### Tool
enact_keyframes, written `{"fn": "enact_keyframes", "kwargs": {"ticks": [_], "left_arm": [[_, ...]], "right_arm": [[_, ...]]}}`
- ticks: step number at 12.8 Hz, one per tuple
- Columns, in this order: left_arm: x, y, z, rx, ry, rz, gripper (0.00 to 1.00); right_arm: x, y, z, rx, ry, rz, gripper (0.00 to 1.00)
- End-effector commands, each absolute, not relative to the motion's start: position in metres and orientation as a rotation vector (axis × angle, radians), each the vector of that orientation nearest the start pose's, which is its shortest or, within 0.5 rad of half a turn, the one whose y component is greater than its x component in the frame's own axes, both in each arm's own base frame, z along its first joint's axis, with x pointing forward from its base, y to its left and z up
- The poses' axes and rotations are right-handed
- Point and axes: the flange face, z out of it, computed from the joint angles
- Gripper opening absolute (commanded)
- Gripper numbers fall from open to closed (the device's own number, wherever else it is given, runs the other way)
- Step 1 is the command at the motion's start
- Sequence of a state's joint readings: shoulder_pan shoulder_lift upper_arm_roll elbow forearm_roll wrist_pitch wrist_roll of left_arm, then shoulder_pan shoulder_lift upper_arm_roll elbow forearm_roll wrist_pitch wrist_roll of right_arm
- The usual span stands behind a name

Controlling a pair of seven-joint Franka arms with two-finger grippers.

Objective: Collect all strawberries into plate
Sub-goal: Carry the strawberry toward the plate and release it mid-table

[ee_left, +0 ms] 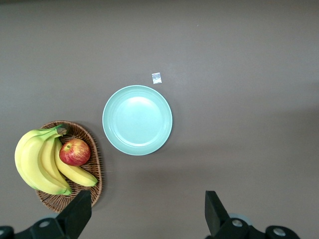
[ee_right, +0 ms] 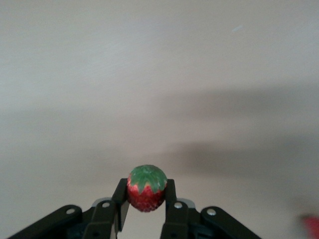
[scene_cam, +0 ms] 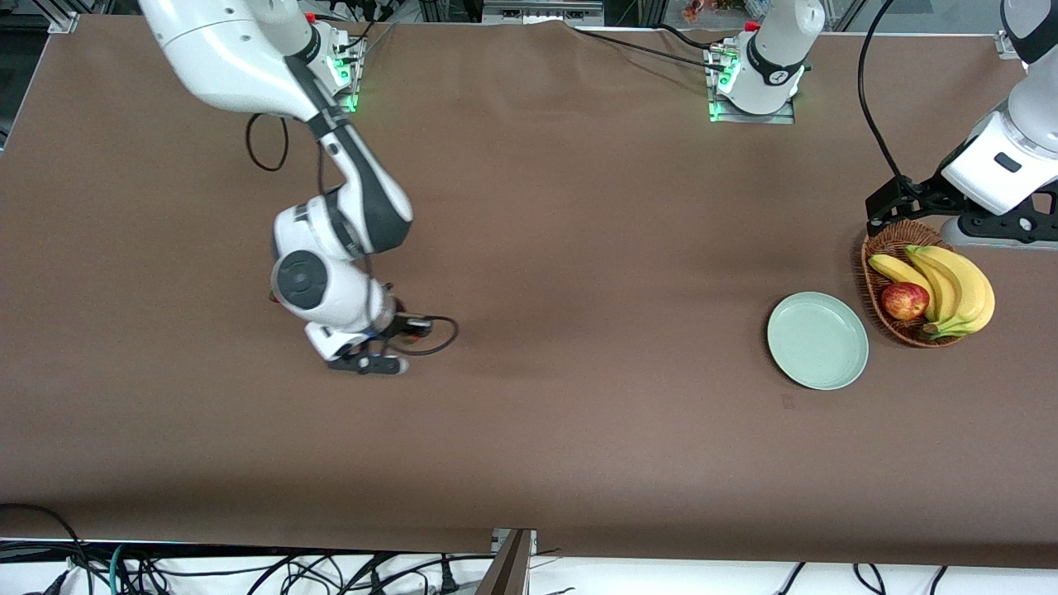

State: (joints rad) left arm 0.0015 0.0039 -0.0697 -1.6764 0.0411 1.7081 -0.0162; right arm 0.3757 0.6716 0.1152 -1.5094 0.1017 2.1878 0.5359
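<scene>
1. Right gripper (ee_right: 146,204): its fingers (ee_right: 121,201) are pinched on one strawberry (ee_right: 146,187), green cap showing, red body between the pads. In the front view this gripper (scene_cam: 368,362) sits at the left-centre of the frame, low over the bare table (scene_cam: 579,248) toward the right arm's end; from that camera the berry is hidden by the wrist. A blurred red patch (ee_right: 311,226) lies at the lower right edge of the right wrist view; what it is cannot be told.

2. Left gripper (ee_left: 147,216): fingers spread wide, both dark tips at the bottom edge of the left wrist view, holding nothing. In the front view it (scene_cam: 888,211) is at the right edge of the frame, up over the basket (scene_cam: 876,256), where the arm waits.

3. Plate (scene_cam: 817,340): mint green, round, lower right-centre of the front view, flat on the table, just beside the basket and not touching it. No berry lies on it. In the left wrist view the plate (ee_left: 137,120) is at the centre of the frame.

4. Basket (ee_left: 89,144): brown wicker, lower left of the left wrist view. It holds bananas (scene_cam: 950,289) and an apple (scene_cam: 904,301), the apple resting against the bananas.

5. Small pale tag (ee_left: 156,77): flat on the table, near the plate's rim, apart from it.

6. Other strawberries: one partly seen, a small red bit at the left edge of the right arm's wrist in the front view.
</scene>
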Motion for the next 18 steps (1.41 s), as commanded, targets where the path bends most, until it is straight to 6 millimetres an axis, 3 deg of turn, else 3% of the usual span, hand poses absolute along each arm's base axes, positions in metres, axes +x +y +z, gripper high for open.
{"fn": "enact_keyframes", "kwargs": {"ticks": [1,2,5,6,9,11,14,15,16,18], "left_arm": [[0.567,-0.033,0.591,-3.081,0.095,-0.042,1.00],[0.567,-0.033,0.591,-3.081,0.095,-0.042,1.00],[0.567,-0.033,0.590,-3.081,0.095,-0.039,1.00],[0.567,-0.033,0.590,-3.081,0.095,-0.039,1.00],[0.567,-0.033,0.590,-3.081,0.095,-0.039,1.00],[0.567,-0.033,0.590,-3.081,0.095,-0.039,1.00],[0.567,-0.033,0.590,-3.081,0.095,-0.039,1.00],[0.567,-0.033,0.590,-3.081,0.095,-0.039,1.00],[0.567,-0.033,0.590,-3.081,0.095,-0.039,1.00],[0.567,-0.033,0.590,-3.083,0.095,-0.039,1.00]], "right_arm": [[0.617,0.413,0.273,-2.952,0.339,0.085,0.06],[0.615,0.433,0.272,-2.928,0.399,0.072,0.06],[0.587,0.503,0.258,-2.768,0.552,0.016,0.07],[0.570,0.530,0.253,-2.687,0.596,0.018,0.07],[0.531,0.586,0.237,-2.493,0.735,0.019,0.09],[0.509,0.607,0.218,-2.435,0.788,0.009,0.18],[0.505,0.608,0.191,-2.403,0.821,-0.014,0.22],[0.503,0.609,0.189,-2.402,0.823,-0.013,0.30],[0.503,0.609,0.189,-2.396,0.831,-0.012,0.44],[0.511,0.608,0.213,-2.379,0.822,-0.031,0.70]]}}
